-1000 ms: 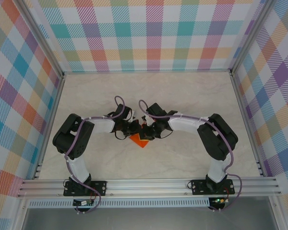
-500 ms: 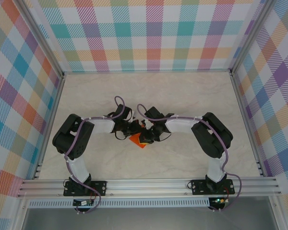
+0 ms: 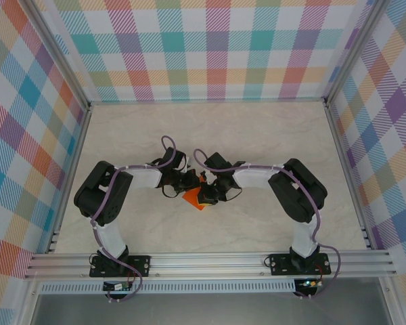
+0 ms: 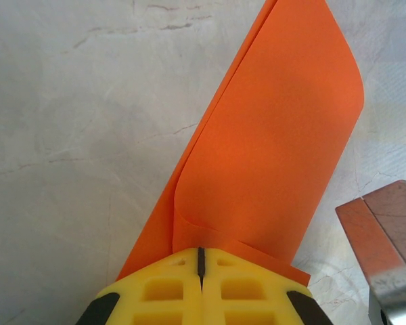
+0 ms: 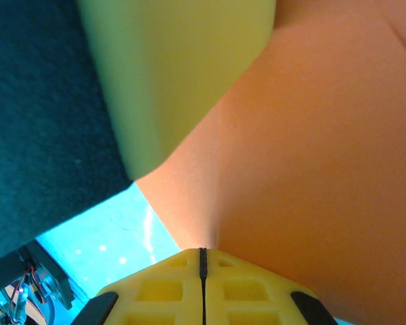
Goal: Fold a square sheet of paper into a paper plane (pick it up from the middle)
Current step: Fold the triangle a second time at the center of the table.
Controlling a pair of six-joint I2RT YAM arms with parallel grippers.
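The left arm's yellow fingers (image 4: pixel 155 292) are clenched on the folded bright orange sheet of paper (image 4: pixel 271 149), which stretches toward 1 o'clock over the pale marbled tabletop (image 4: pixel 68 135). At mid-tabletop, the right arm's yellow fingers (image 5: pixel 155 291) press on it from 3 o'clock.

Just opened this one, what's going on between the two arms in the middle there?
Both arms meet over the middle of the table, working one piece of orange paper. The left gripper is shut on the near end of the paper, which is folded over into a narrow layered shape with a soft, rounded bend. The right gripper is shut and pressing on the same paper close by. It does not look like a finished plane yet.
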